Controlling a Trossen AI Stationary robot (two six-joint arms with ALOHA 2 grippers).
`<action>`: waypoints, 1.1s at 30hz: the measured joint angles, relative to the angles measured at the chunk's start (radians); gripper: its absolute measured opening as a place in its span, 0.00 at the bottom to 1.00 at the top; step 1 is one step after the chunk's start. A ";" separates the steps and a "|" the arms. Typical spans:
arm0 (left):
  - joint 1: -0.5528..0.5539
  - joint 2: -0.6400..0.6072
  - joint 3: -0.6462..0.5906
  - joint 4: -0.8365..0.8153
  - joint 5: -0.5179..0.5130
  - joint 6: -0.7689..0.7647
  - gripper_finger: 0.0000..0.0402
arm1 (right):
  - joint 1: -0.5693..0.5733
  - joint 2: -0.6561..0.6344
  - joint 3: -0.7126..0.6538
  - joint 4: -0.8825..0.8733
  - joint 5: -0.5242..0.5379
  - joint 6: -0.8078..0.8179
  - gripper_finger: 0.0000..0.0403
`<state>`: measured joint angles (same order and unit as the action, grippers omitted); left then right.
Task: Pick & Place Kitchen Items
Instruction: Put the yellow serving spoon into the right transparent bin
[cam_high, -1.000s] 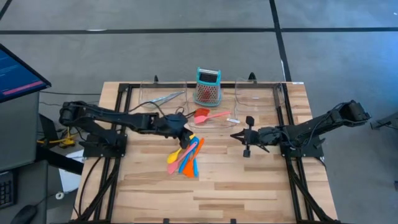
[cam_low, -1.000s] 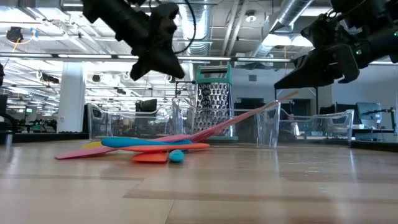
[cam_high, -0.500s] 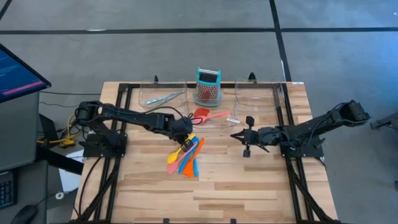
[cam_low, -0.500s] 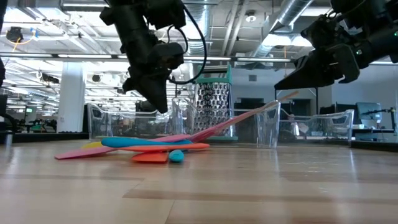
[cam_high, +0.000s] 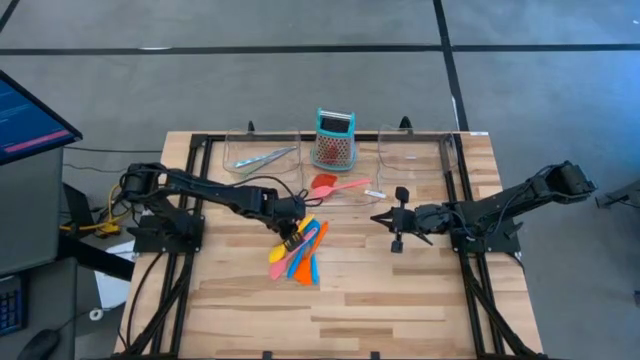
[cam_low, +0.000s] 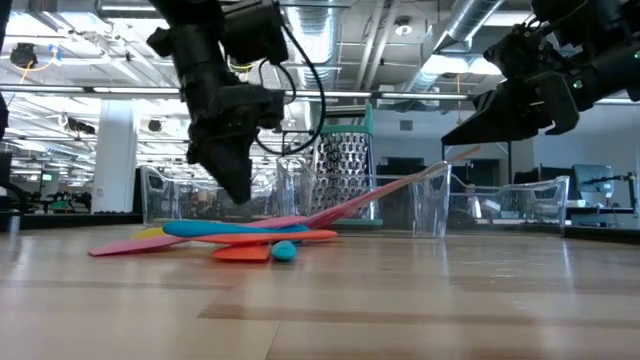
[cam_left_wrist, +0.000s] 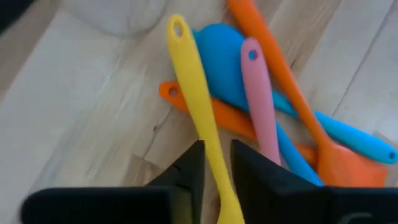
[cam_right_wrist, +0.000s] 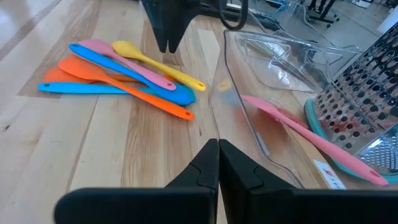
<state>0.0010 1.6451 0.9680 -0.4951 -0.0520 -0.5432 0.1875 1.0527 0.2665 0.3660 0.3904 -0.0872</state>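
Several plastic utensils lie in a pile (cam_high: 298, 250) on the table: a yellow spoon (cam_left_wrist: 193, 81), a pink one (cam_left_wrist: 258, 99), a blue one (cam_left_wrist: 227, 56) and orange ones (cam_left_wrist: 273, 68). My left gripper (cam_high: 291, 233) points down just above the pile, open by a narrow gap. Its fingers stand on either side of the yellow spoon's handle in the left wrist view (cam_left_wrist: 217, 155), and it hangs slightly above the pile in the low view (cam_low: 237, 195). My right gripper (cam_high: 375, 217) is shut and empty, held in the air to the right of the pile.
Three clear trays stand along the far edge. The left one holds metal tongs (cam_high: 258, 158). The middle one (cam_right_wrist: 249, 106) holds a pink spatula (cam_right_wrist: 305, 134) and a red one (cam_high: 324, 185). A teal-topped grater (cam_high: 334, 140) stands behind the middle tray. Bare wood lies toward the near edge.
My left gripper has come down from beside the middle tray, toward the table's near edge, onto the pile, and has tipped to point down. The utensils have not moved.
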 joint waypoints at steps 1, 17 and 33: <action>0.000 0.000 -0.007 0.006 0.005 -0.014 0.21 | 0.000 0.000 0.000 0.000 0.000 0.000 0.00; 0.000 0.000 -0.064 0.027 0.011 -0.086 0.41 | 0.000 0.000 0.000 0.000 0.000 0.000 0.00; -0.029 0.000 -0.124 0.172 0.013 -0.148 0.41 | 0.000 0.000 0.000 0.000 0.000 0.000 0.00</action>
<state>-0.0280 1.6447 0.8440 -0.3229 -0.0387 -0.6910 0.1871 1.0527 0.2665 0.3656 0.3904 -0.0875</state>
